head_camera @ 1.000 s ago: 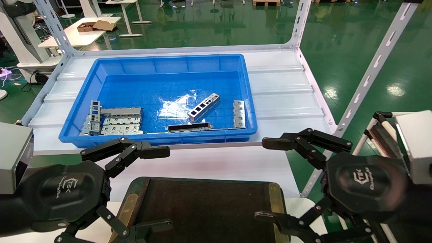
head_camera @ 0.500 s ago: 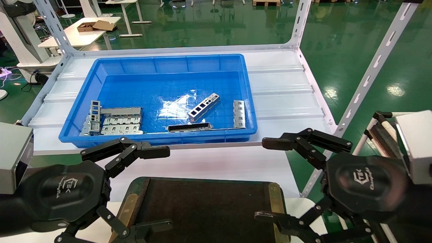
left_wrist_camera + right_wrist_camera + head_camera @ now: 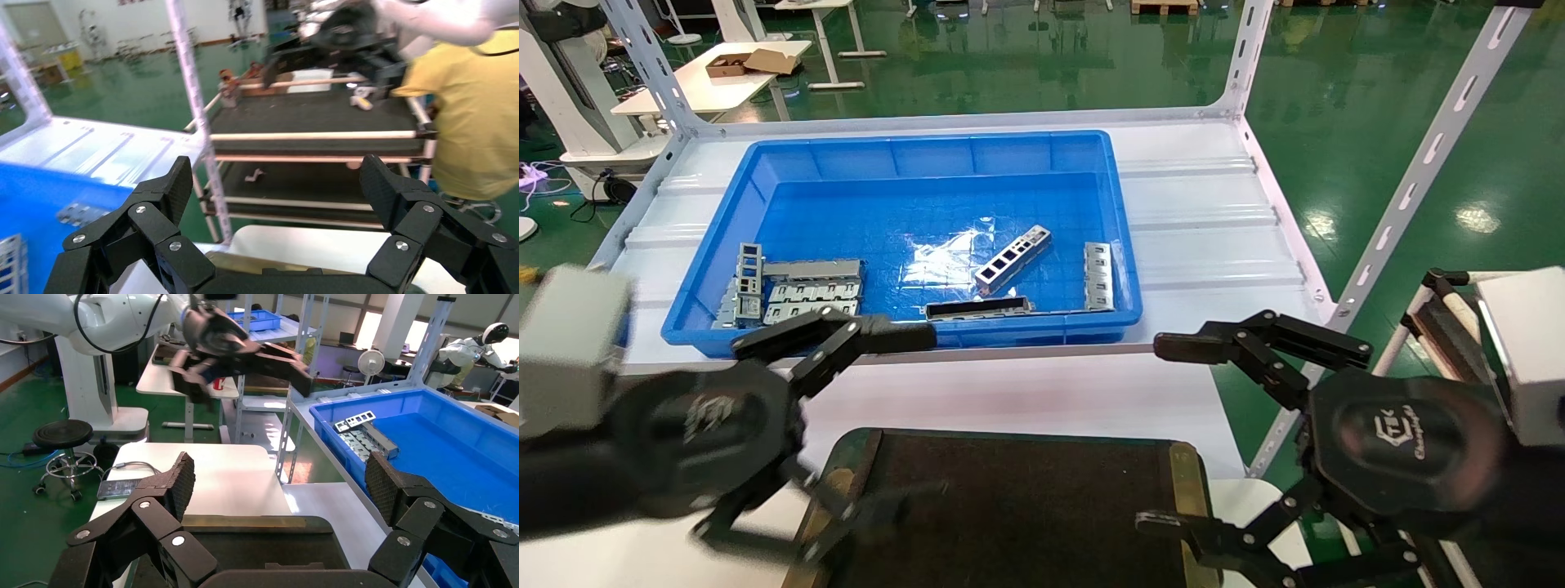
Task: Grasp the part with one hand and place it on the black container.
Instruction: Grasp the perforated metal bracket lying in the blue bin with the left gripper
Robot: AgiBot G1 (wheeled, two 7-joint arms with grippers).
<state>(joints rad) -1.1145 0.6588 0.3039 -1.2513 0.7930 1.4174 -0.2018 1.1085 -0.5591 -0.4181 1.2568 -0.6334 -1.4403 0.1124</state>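
Note:
The part [image 3: 1012,259], a narrow silver strip with a row of rectangular cutouts, lies slanted on the floor of the blue bin [image 3: 911,147], right of centre. The black container [image 3: 1026,506] sits at the near edge below the bin, with brass side edges. My left gripper [image 3: 932,412] is open and empty, blurred, over the container's left corner, with its upper finger at the bin's front wall. In the left wrist view the left gripper [image 3: 275,177] holds nothing. My right gripper [image 3: 1148,433] hangs open and empty at the container's right side; the right wrist view shows the right gripper [image 3: 278,471] above the black container [image 3: 257,545].
In the bin also lie a dark single-slot strip [image 3: 978,308], a wide grey bracket stack [image 3: 801,292] at the left and a bracket [image 3: 1097,276] by the right wall. Slanted white shelf posts [image 3: 1418,163] stand at the right. A rack cart [image 3: 318,135] and a person in yellow [image 3: 477,110] are beyond.
My left gripper has moved slightly forward toward the bin's front wall, blurred with motion. The right gripper and all parts are where they were.

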